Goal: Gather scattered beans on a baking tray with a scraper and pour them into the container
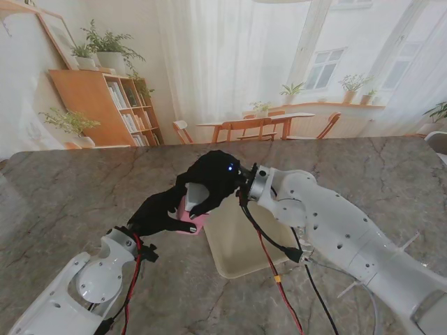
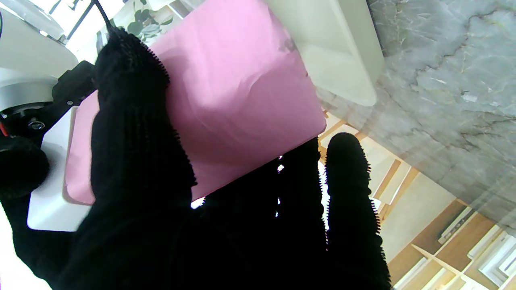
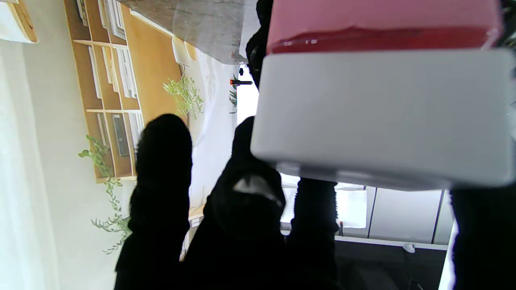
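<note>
Your left hand (image 1: 162, 211) is wrapped around the pink container; from its wrist camera you can see a black-gloved finger (image 2: 133, 133) laid across the pink side (image 2: 238, 92), with the rest of the hand underneath it. Your right hand (image 1: 213, 183) is clamped on a separate thing, the white scraper, its fingers curled over it. From the right wrist camera the scraper (image 3: 383, 112) fills the frame as a pale grey-white block, with the pink-red edge (image 3: 379, 24) of the container just past it and the gloved fingers (image 3: 165, 161) beside it.

So you have the container held up in your left hand and the scraper in your right, at the far left corner of the baking tray (image 1: 241, 241). The cream-coloured tray lies flat on the marble table (image 1: 363, 167), partly hidden by your right forearm (image 1: 328, 227), and its rim (image 2: 342, 52) shows pale beside the pink container in the left wrist view. Any beans on it are too small to make out. Red and black cables (image 1: 279, 279) hang from the right arm across the tray's near edge.
</note>
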You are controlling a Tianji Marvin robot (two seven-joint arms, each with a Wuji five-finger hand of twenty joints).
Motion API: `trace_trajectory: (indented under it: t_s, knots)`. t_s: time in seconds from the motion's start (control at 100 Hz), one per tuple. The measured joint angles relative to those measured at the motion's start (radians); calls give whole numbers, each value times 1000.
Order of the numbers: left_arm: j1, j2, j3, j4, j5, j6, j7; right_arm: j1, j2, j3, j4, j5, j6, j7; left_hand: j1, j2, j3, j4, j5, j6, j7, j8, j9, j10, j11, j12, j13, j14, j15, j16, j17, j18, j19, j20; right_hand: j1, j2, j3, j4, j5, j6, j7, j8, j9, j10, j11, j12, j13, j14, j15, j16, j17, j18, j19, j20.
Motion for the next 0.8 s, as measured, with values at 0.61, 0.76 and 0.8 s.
trace_trajectory:
  t_s: [0.61,0.76,0.8]
  knots:
    - [3,0,-9,-7,2,10,2,-78,8,74,-72,0,79,71,0,15,0,0,-2,24,0,2,0,10,11,3,3,0,17,1,0,0,1,0,15,222,-72,72,-186,135,-434,155,-348,-106,-129,-123,-417,145,-344,-70,-368,175,-189,11]
    - [0,0,-8,-7,1,10,-2,-79,14,74,-81,-31,73,66,0,15,0,0,-2,24,0,2,0,10,11,3,3,1,17,1,0,0,1,0,33,264,-78,92,-259,156,-508,172,-462,-94,-282,-184,-528,188,-461,-92,-450,187,-240,12]
    - [0,0,-8,-7,1,10,-2,-79,15,74,-83,-29,74,67,0,15,0,0,-2,24,0,2,0,10,11,3,3,1,17,1,0,0,2,0,36,268,-79,92,-265,156,-517,173,-462,-86,-290,-184,-528,194,-463,-92,-450,187,-240,12]
